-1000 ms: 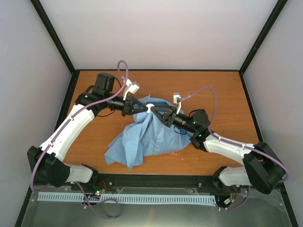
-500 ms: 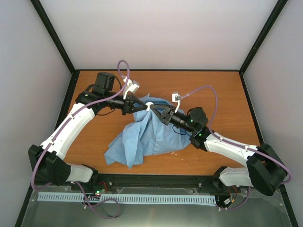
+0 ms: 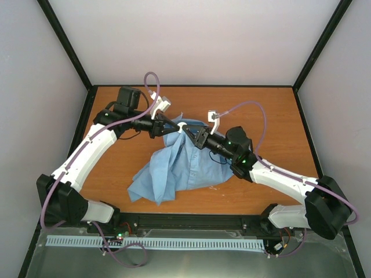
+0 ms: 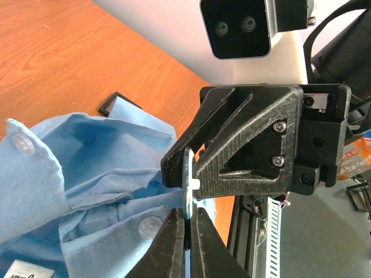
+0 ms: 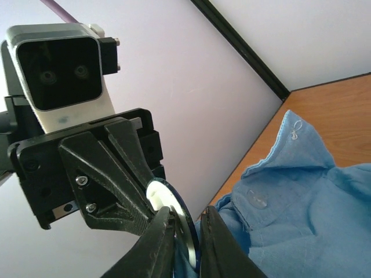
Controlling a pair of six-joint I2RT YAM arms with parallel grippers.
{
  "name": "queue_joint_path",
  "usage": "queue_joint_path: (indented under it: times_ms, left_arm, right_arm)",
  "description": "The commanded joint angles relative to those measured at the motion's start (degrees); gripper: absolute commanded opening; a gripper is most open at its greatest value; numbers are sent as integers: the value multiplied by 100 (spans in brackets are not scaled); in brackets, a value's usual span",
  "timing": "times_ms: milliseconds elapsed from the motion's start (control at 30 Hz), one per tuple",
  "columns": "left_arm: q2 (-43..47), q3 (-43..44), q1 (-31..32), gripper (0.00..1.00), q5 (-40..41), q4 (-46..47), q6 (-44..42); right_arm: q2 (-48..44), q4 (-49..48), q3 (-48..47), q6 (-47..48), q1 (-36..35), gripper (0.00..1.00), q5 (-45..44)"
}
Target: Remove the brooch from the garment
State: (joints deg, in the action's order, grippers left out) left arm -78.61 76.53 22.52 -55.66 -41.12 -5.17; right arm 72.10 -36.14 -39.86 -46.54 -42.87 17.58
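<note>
The light blue shirt (image 3: pixel 185 168) lies bunched at the table's middle, and its upper part is pulled up to where both grippers meet. The brooch (image 3: pixel 182 126) is a small round disc with a white back and a dark blue rim. It is held on edge between the two grippers. My left gripper (image 4: pixel 187 217) is shut on the brooch's (image 4: pixel 186 174) lower edge. My right gripper (image 5: pixel 190 215) is shut across the brooch (image 5: pixel 165 197) together with a fold of shirt (image 5: pixel 301 197). In the top view the left gripper (image 3: pixel 175 125) and right gripper (image 3: pixel 189 132) are tip to tip.
The wooden table (image 3: pixel 278 116) is boxed in by pale walls with black corner posts. A white slotted rail (image 3: pixel 151 242) runs along the near edge. The shirt's collar and white buttons (image 4: pixel 149 227) hang just below the grippers.
The right arm has pushed a little left and towards the back. The meeting point of the grippers has shifted slightly that way, with the shirt's top following. Both grips are unchanged.
</note>
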Motion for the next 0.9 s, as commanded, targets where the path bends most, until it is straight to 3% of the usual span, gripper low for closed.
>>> queue_joint_path:
  times_ms: [0,200,367,600,733,867]
  left_arm:
    - [52,402,261,1,-996,-46,-279]
    - [15,482,268,1,-915,-187,-435]
    - [25,568,271,1,-710,-279,-536]
    - [-23,534,270,1,-179,-335,-625]
    - [-10,459,272,1,102,-250,-589]
    - [8,399,270,1,116,-247,-621]
  right_arm:
    - [198,1372,-295,326,-53,11,-792]
    - [267,2178,-717,716,-63,19,-641]
    - [183,2337,-749,1187,-49,24,22]
    - [-686,1328,-113,1406,370,34,1152]
    - [-1151,581,315,1218,671,38,1196]
    - [-1127,568,364,1124,754,42,1271]
